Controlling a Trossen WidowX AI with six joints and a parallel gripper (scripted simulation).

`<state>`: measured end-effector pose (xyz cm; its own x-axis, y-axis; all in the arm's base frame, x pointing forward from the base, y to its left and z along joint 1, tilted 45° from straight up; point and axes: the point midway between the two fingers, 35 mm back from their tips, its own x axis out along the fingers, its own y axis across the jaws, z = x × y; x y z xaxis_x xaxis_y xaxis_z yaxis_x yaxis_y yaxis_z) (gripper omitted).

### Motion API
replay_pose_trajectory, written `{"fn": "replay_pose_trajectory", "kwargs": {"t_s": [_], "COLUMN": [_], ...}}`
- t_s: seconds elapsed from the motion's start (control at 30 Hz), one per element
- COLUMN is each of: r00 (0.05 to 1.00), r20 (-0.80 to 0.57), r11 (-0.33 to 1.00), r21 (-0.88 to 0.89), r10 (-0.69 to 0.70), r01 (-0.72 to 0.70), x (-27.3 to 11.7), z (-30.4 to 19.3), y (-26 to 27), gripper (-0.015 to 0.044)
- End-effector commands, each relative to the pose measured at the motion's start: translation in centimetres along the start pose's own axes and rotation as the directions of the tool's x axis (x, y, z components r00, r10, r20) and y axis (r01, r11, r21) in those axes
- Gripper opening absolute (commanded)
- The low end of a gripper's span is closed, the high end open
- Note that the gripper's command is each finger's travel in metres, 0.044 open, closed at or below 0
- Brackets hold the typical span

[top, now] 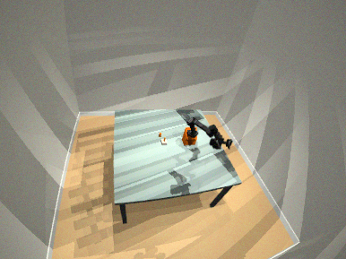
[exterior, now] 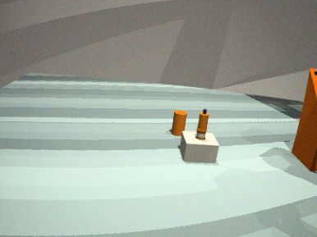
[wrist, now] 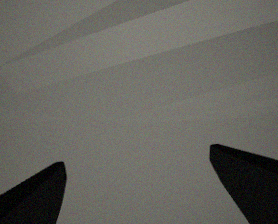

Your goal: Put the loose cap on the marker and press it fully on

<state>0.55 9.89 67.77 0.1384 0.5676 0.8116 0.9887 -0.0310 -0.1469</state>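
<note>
The marker (top: 164, 139) (exterior: 203, 123) stands upright in the pale holder block (top: 164, 142) (exterior: 199, 150). It is orange with a dark tip, and the tip is bare. The orange cap (top: 160, 134) (exterior: 179, 123) stands upright on the table just behind and to the left of the block in the exterior view, apart from the marker. My gripper (top: 230, 143) (wrist: 139, 160) is open and empty. It is far from both, out past the table's right edge in the top view. The wrist view shows only the two dark fingers against the grey wall.
The arm's orange base (top: 189, 136) (exterior: 305, 126) stands on the table (top: 134, 178) (exterior: 103, 180) to the right of the block. The black arm reaches from it to the right, away from the block and cap. Grey walls surround the table.
</note>
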Motion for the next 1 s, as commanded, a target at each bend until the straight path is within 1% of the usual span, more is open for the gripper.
{"fn": "replay_pose_trajectory", "kwargs": {"t_s": [0.0,0.07,0.17,0.23,0.33,0.5,0.6,0.73,0.83,0.97], "r00": [1.000,1.000,0.998,0.995,0.987,0.965,0.942,0.901,0.860,0.791], "r20": [0.001,0.013,0.050,0.083,0.142,0.257,0.333,0.433,0.505,0.591], "r11": [1.000,0.992,0.931,0.859,0.715,0.414,0.216,-0.032,-0.198,-0.382], "r21": [-0.014,-0.124,-0.361,-0.503,-0.683,-0.873,-0.918,-0.901,-0.838,-0.701], "r10": [-0.002,-0.017,-0.045,-0.058,-0.070,-0.060,-0.037,0.018,0.073,0.159], "r01": [0.002,0.018,0.060,0.093,0.149,0.258,0.333,0.434,0.508,0.602], "x": [0.0,0.3,1.1,1.6,2.3,3.5,4.0,4.3,4.3,3.6], "z": [0.1,1.1,3.7,5.7,9.0,15.1,18.9,23.8,27.3,31.6], "y": [-0.1,-1.1,-2.9,-3.8,-4.6,-4.5,-3.5,-1.1,1.5,5.8], "gripper": [0.0374,0.0321,0.0242,0.0242,0.0242,0.0242,0.0242,0.0242,0.0242,0.0242]}}
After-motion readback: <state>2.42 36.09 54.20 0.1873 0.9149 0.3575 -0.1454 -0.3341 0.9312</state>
